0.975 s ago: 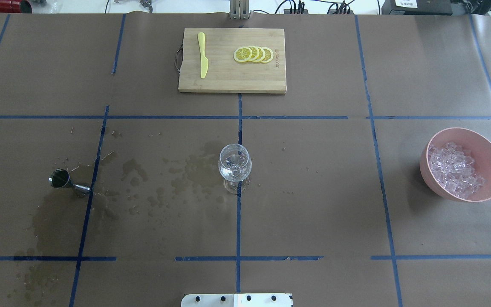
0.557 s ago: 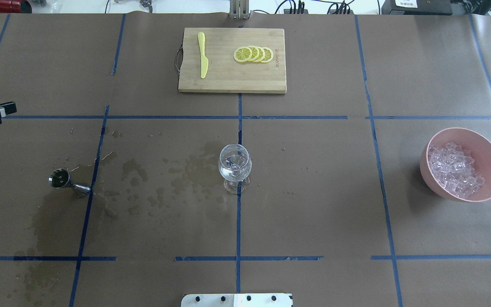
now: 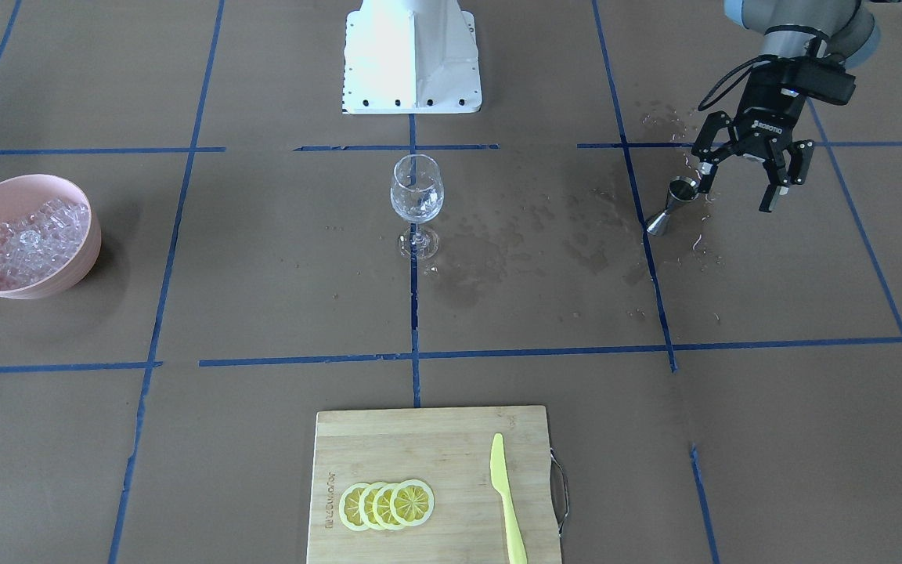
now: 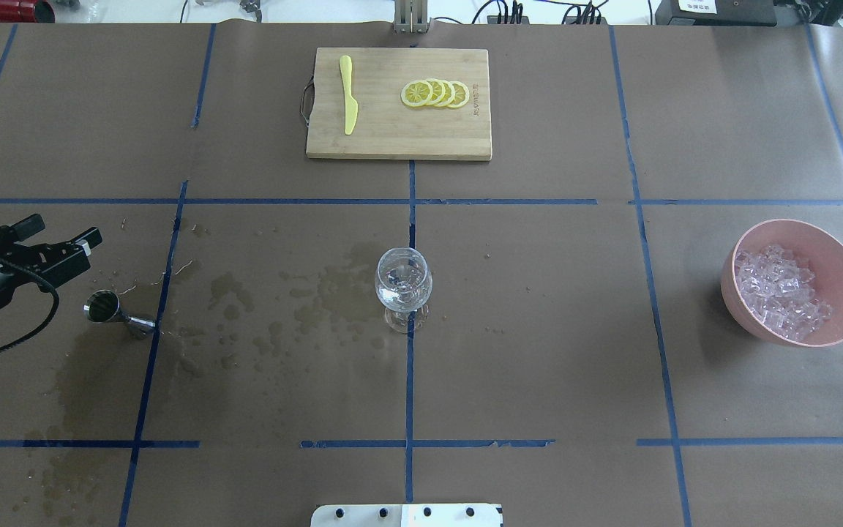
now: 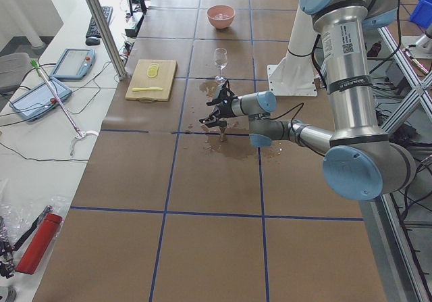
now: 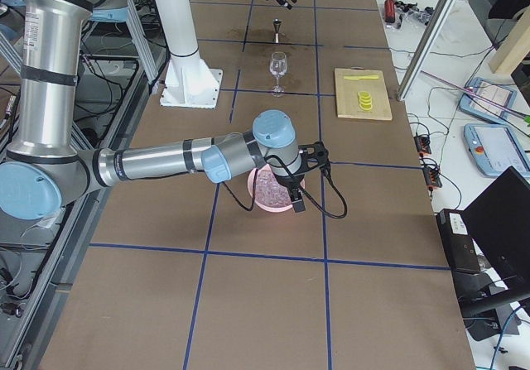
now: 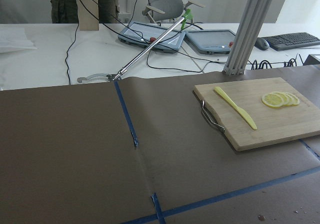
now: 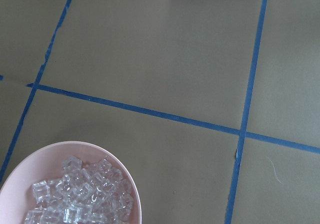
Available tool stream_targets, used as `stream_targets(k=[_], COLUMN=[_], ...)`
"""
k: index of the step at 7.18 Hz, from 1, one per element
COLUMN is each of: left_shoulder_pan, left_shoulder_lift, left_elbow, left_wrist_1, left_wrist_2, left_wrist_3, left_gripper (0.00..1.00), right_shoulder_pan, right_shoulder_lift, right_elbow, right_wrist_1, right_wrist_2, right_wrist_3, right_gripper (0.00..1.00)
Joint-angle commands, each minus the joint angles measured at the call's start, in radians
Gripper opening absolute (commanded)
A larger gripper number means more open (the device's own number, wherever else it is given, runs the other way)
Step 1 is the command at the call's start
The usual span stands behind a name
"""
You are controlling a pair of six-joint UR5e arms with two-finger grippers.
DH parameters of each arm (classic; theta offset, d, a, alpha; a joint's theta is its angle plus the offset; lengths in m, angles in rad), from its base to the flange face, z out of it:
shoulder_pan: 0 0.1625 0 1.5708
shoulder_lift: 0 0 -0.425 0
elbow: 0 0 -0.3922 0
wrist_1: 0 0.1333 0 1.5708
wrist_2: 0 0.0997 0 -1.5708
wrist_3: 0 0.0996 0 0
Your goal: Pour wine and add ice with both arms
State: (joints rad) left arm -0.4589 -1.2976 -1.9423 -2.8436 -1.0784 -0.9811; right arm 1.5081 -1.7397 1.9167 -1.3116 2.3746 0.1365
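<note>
Brown-papered table (image 4: 538, 329), wet-stained. Seen overhead, left gripper (image 4: 70, 227) released, jaws spread, at 11 o'clock of jigger (image 4: 103, 307). Open right gripper (image 6: 296, 196) near ice (image 4: 780, 293) bowl (image 4: 835, 245).

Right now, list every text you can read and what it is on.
"ROBOTIQ": on the left gripper, front view.
Too small to read: the mark on the board.
Too small to read: the sticker on the left arm.
Blurred: the label on the black box.
</note>
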Motion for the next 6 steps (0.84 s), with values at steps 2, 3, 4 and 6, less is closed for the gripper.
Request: stream_targets(k=[2, 3, 4, 6], left_shoulder_pan=[0.21, 0.239, 0.264, 0.293], left_shoulder_lift=[0.003, 0.003, 0.001, -0.008], left_elbow=[0.057, 0.075, 0.085, 0.112], left_wrist_1=[0.0, 0.0, 0.0, 0.0], left_wrist_2=[0.306, 0.343, 0.382, 0.431], left_wrist_3=[-0.069, -0.092, -0.1, -0.113], left_gripper=[1.0, 1.0, 1.0, 1.0], right_shoulder_pan=[0.001, 0.001, 0.001, 0.001], right_shoulder_lift=[-0.001, -0.001, -0.003, -0.011], right_elbow=[0.001, 0.001, 0.001, 0.002], right_wrist_1=[0.0, 0.0, 0.0, 0.0], right_wrist_2=[0.0, 0.0, 0.0, 0.0], right_wrist_3=[0.0, 0.0, 0.0, 0.0], right_gripper=[1.0, 1.0, 1.0, 1.0])
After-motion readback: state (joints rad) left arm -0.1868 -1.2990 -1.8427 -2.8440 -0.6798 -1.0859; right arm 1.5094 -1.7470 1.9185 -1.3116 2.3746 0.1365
